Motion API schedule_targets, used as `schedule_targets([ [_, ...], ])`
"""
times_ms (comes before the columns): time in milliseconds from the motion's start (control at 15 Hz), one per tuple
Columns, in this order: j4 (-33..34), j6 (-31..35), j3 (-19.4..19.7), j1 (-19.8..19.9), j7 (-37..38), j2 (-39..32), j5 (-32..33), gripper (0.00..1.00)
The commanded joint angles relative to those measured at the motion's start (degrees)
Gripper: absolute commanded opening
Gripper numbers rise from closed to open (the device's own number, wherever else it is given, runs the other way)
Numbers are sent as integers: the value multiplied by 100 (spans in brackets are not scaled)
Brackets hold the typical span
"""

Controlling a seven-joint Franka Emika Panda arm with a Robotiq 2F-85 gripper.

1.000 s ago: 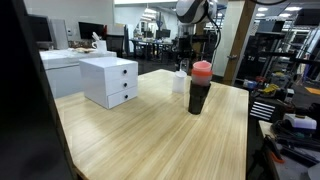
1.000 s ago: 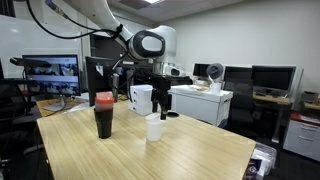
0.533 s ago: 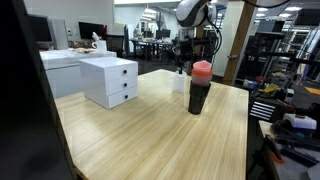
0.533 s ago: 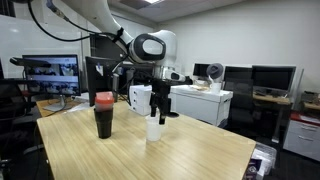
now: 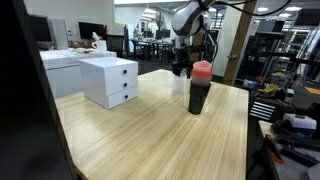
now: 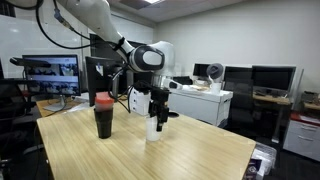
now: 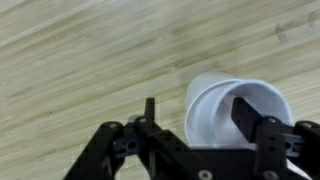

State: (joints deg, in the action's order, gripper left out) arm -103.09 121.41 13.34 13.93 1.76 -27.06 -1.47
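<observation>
A single broad table [image 5: 150,135] of pale, straight-grained wood is seen in both exterior views [image 6: 150,160]. Most of its smooth top lies bare on the camera side, and clutter is confined to the far half.

One white drawer unit [image 5: 110,80], box-shaped with flat matte faces and three drawers, is set near a table edge, well apart from the vessels.

One dark tumbler [image 5: 200,90], tall, slightly tapered and with a red-rimmed cup stacked in its mouth, stands upright near the middle of the far half. In an exterior view [image 6: 103,115] a clear gap of table is shown between it and the cup.

One gripper [image 5: 180,67], black and angular with two straight fingers, is lowered from above onto the cup [image 6: 158,110]. In the wrist view the gripper [image 7: 197,113] is seen spread apart: one finger [image 7: 246,115] is placed inside the cup's mouth, the other [image 7: 150,110] outside and clear of the wall, so that nothing is clamped.

One white cup [image 5: 178,84], small, round, smooth and thin-walled, stands upright on the table [image 6: 154,129] under the gripper, near the far edge and beside the tumbler. Its open rim [image 7: 262,100] is shown as a clean circle.
</observation>
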Motion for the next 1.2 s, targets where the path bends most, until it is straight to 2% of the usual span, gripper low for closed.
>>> schedule_targets([
  [0,-99,98,-29,35,13,49,105,48],
  [400,-92,65,-27,51,20,120,70,8],
  [467,-106,47,-30,50,11,135,69,5],
  [600,-127,14,-29,38,4,187,87,3],
  [667,-130,-6,-29,31,5,228,94,7],
  [1133,-142,-222,-57,-33,-101,638,276,7],
])
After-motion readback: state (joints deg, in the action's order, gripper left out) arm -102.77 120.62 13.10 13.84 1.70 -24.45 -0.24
